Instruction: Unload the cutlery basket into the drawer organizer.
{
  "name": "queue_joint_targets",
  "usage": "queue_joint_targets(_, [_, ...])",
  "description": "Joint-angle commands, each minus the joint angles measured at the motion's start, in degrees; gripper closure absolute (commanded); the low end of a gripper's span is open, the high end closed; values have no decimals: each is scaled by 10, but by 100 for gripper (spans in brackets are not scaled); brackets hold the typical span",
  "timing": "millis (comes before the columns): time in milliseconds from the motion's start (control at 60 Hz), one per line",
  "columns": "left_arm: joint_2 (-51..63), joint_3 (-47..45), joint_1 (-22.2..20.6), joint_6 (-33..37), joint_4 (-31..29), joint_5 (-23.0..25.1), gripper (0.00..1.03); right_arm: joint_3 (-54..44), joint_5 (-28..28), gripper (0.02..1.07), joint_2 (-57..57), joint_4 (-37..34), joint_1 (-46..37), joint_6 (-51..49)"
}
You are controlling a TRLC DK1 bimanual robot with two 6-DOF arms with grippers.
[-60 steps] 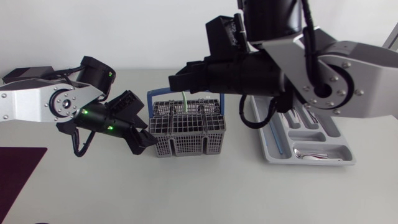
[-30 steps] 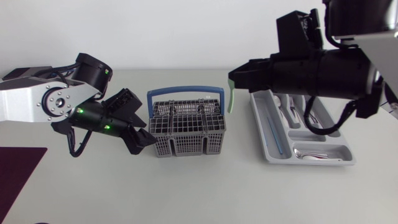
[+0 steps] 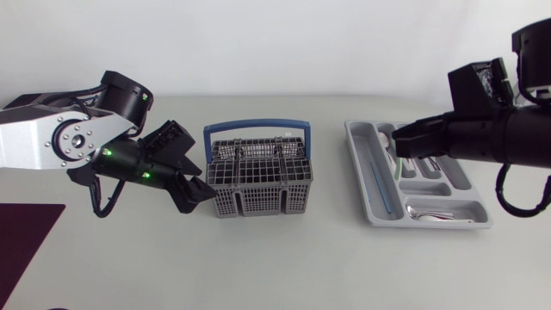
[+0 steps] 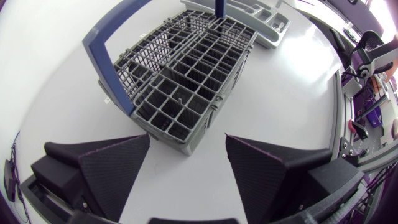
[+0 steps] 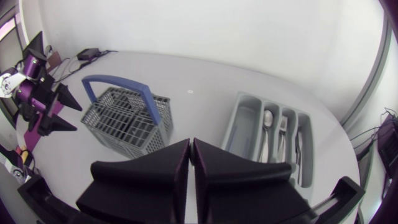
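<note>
Left tool [image 4: 186, 135]: one, fingers spread wide, flanking the near corner of the one grey grid cutlery basket with blue handle [image 3: 258, 176] on the white worktop [image 3: 284, 258]. Beyond: one grey plastic drawer organizer [image 3: 478, 220]. Right tool [image 5: 191, 142] above it, fingers closed together.

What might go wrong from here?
1. The left gripper is open, with its fingers right beside a corner of the basket. A small push forward could shove or tip the basket.
2. The right gripper, shut, hovers over the organizer. Coming down off-centre, it might hit a divider or scatter the spoons.
</note>
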Motion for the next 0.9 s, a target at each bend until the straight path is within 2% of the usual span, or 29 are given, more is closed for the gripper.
queue_joint_targets(0, [-9,-6,2,-8,-5,6,5,-38,11,100,-13,-5,-28,-39])
queue_joint_targets(150, [-4,-5,4,-8,-4,6,5,-98,60,100,-26,28,-64,-90])
queue_joint_targets(350, [-3,-1,4,-10,-4,6,5,-149,99,100,-20,85,-112,-143])
queue_joint_targets(600, [-3,0,4,-10,-4,6,5,-201,105,100,59,180,-172,-190])
queue_joint_targets(883, [-2,-1,4,-10,-4,6,5,-221,120,100,166,260,-193,-207])
